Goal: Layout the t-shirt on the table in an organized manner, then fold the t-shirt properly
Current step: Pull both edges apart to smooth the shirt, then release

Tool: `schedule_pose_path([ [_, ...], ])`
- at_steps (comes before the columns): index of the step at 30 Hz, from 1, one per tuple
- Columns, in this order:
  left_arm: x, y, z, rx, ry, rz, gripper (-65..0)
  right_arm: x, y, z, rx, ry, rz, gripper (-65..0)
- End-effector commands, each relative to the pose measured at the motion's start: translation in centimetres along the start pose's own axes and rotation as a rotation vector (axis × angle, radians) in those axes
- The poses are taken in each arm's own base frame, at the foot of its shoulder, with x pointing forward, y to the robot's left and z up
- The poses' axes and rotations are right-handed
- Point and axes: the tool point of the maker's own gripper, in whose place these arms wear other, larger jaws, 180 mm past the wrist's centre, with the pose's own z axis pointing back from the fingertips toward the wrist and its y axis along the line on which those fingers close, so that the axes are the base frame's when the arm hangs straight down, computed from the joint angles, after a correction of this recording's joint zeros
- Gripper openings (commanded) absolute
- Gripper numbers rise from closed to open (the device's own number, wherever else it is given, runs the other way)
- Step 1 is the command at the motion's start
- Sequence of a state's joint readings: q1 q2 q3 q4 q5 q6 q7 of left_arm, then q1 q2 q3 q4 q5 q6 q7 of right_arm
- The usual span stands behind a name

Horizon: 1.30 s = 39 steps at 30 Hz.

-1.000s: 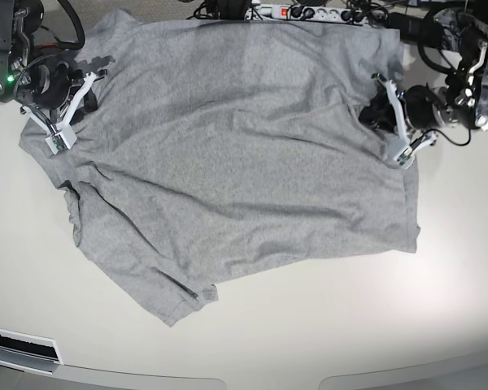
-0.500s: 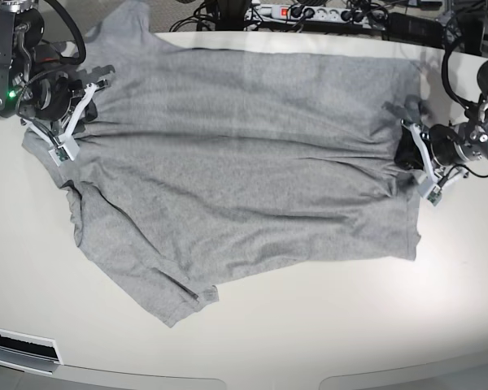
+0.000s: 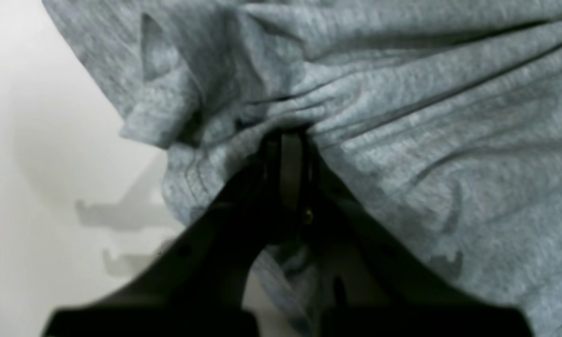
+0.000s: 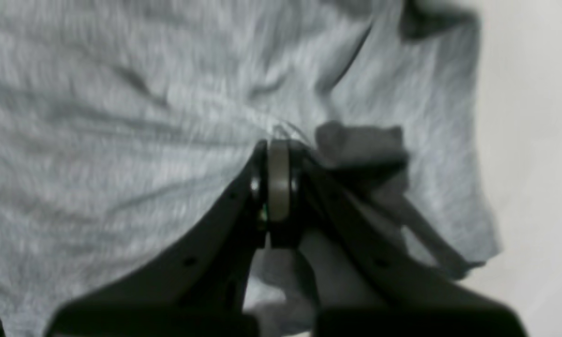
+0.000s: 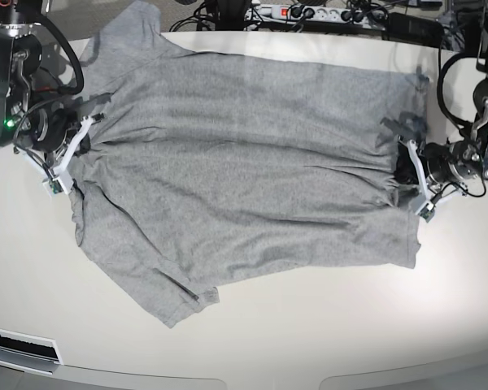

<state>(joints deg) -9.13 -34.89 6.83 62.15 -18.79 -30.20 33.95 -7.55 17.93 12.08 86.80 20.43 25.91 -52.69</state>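
The left gripper [image 3: 290, 140], at the right of the base view, has its jaws pressed together on a bunched pinch of the t-shirt [image 5: 244, 171] at that side's edge; tight creases fan out from the pinch. The right gripper [image 4: 277, 145], at the left of the base view, is likewise clamped on a gathered fold at the opposite edge. Between them the grey shirt lies plain side up across the far half of the table [image 5: 309, 325], drawn fairly taut from left to right, while one corner droops toward the near left.

The fabric looks light, soft and limp: it wrinkles wherever it is pinched and will likely sag or slide on the glossy tabletop. It is best held at hems or shoulder seams, gripping few layers, and pulled evenly from both sides.
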Motion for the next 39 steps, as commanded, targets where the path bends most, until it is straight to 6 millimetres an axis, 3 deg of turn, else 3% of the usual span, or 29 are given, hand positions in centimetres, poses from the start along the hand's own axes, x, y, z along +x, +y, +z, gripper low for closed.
schedule_pose_path([
  [1, 1.0, 1.9, 1.0, 0.037, -0.003, 0.008, -65.0, 2.2, -0.8, 0.6, -0.016, -0.050, 0.011, -65.0],
  [6, 3.5, 2.9, 3.4, -0.039, -0.027, 0.070, -65.0, 4.2, -2.0, 2.1, -0.022, -0.042, 0.005, -65.0],
  [11, 3.2, 4.2, 6.4, -0.093, -0.022, 0.133, -65.0, 3.7, -2.7, 5.2, 0.052, -0.122, -0.088, -65.0],
  [14, 2.9, 5.2, 8.1, -0.106, -0.017, 0.197, -64.5, 1.7, -3.3, 6.9, 0.112, -0.152, -0.177, -65.0],
  [20, 2.2, 6.6, 11.1, -0.135, -0.134, 0.339, -42.5, -4.5, -3.5, 8.6, 0.150, -0.108, -0.255, -65.0],
  [23, 0.7, 6.8, 11.8, -0.130, -0.172, 0.413, -37.8, -7.1, -3.1, 8.7, 0.154, -0.054, -0.255, -65.0],
  [24, 0.0, 6.7, 11.8, -0.128, -0.173, 0.433, -37.8, -7.7, -3.0, 8.6, 0.157, -0.040, -0.264, -59.0],
  [27, -2.2, 6.3, 11.9, -0.125, -0.160, 0.483, -37.8, -9.1, -3.5, 7.9, 0.132, -0.013, -0.336, -31.7],
  [28, -3.0, 6.0, 11.9, -0.125, -0.149, 0.495, -37.8, -9.5, -3.9, 7.5, 0.114, -0.013, -0.367, -27.3],
  [33, -6.2, 4.6, 11.7, -0.140, -0.099, 0.540, -37.8, -11.1, -4.2, 5.8, 0.134, -0.018, -0.479, -26.7],
  [36, -6.9, 3.8, 11.4, -0.155, -0.087, 0.554, -37.8, -10.2, -3.0, 5.3, 0.228, -0.071, -0.500, -26.7],
  [39, -7.3, 3.1, 11.0, -0.170, -0.081, 0.566, -37.8, -10.1, -3.2, 5.0, 0.216, -0.062, -0.511, -27.0],
])
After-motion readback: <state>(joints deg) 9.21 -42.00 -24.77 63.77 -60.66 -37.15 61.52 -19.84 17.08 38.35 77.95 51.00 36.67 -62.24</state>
